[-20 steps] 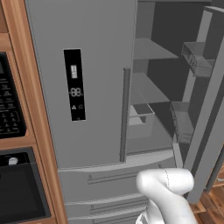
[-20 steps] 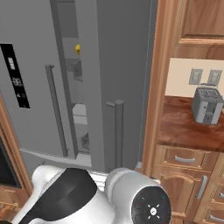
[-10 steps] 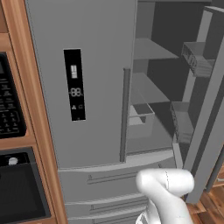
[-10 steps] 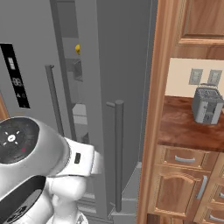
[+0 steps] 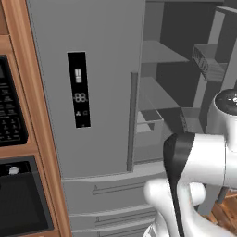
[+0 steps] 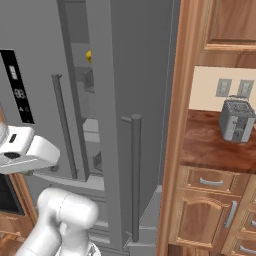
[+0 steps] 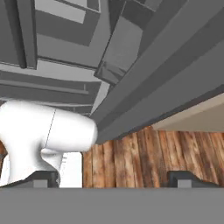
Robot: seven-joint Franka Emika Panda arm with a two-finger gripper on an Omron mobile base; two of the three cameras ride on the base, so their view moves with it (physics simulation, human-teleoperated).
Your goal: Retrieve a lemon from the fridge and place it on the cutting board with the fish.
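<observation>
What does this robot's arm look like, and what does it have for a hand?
The arm is made of smooth, rounded white segments with dark joint bands and a dark round cap at one joint. No loose cables show. Its hand is a gripper with two small dark finger tips.

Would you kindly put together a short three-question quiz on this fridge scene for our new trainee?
1. True or false: the right-hand door of the fridge stands open.
2. Multiple choice: the lemon sits A) on the counter beside the toaster; B) high up inside the fridge, seen through the gap between the doors; C) between the fingers of the gripper.
3. Fill in the blank: the gripper's jaws stand ____ with nothing between them.

Key: 1 true; 2 B; 3 open.
</observation>
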